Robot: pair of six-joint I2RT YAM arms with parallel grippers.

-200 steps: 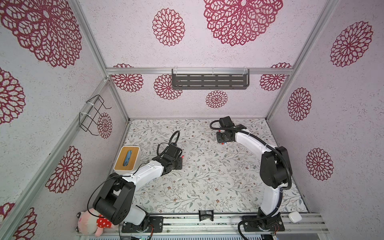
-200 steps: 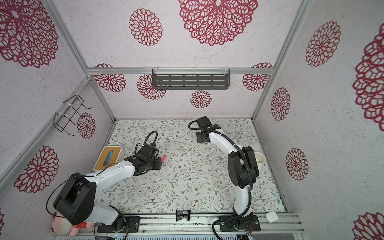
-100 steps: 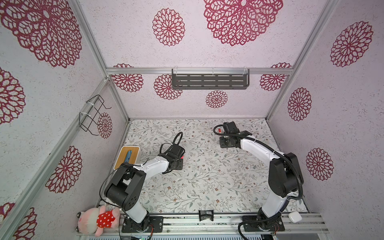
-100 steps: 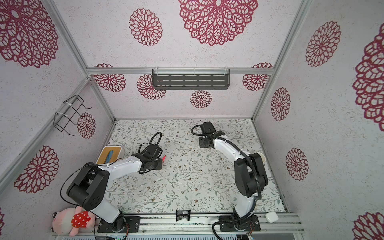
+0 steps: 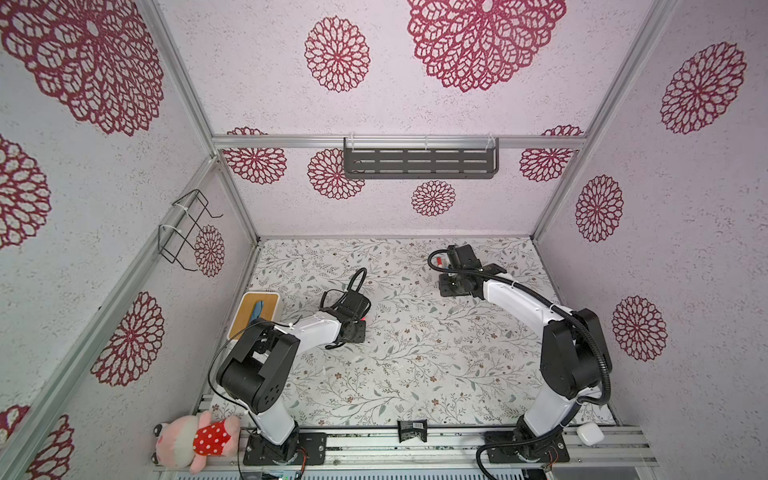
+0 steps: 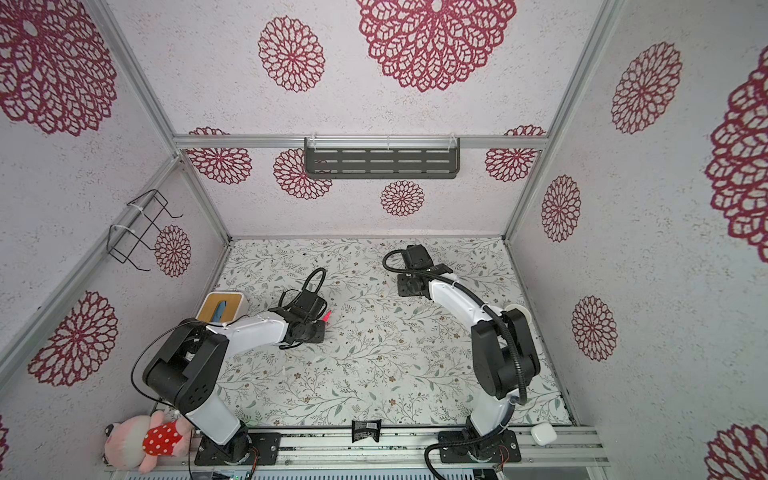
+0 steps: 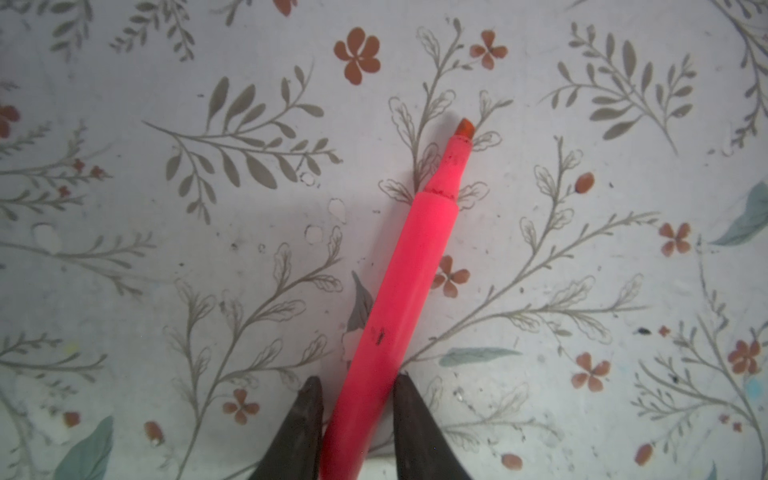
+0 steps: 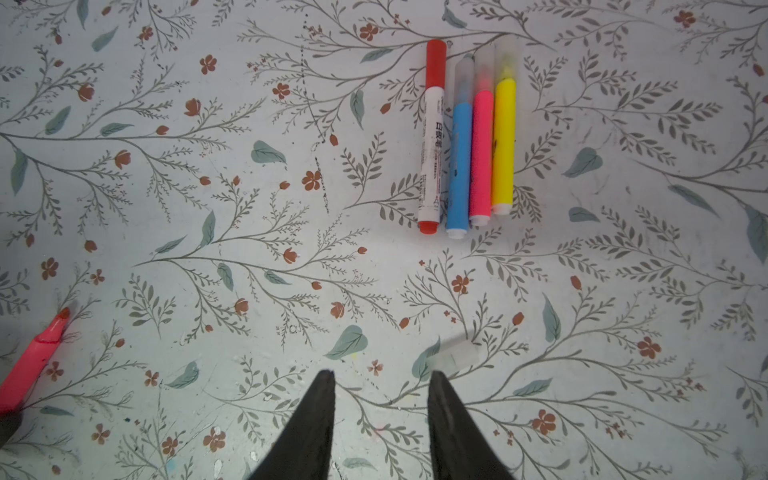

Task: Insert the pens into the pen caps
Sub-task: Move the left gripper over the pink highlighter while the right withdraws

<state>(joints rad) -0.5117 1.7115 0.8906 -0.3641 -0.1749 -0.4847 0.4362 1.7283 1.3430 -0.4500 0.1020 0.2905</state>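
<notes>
We find one clear print: white-barrelled marker [image 8: 432, 141], well ahead of right gripper [image 8: 381, 374], at end of pen row, just beside blue pen [image 8: 460, 166]. Bold dark characters run lengthwise on barrel and look Chinese; we cannot tell which. Finer print sits on barrel part nearer gripper, too small to read.

Pink pen [image 7: 399, 307] between fingers of left gripper [image 7: 355, 382]: dark specks on barrel, nothing we can read as letters.

Black tag [image 5: 411, 430] [image 6: 365, 430] on front rail [image 5: 457, 446], far behind both grippers, in both top views: pale marks, illegible to us.

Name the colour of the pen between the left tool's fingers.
Bright pink pen; clearest in the left wrist view.
</notes>
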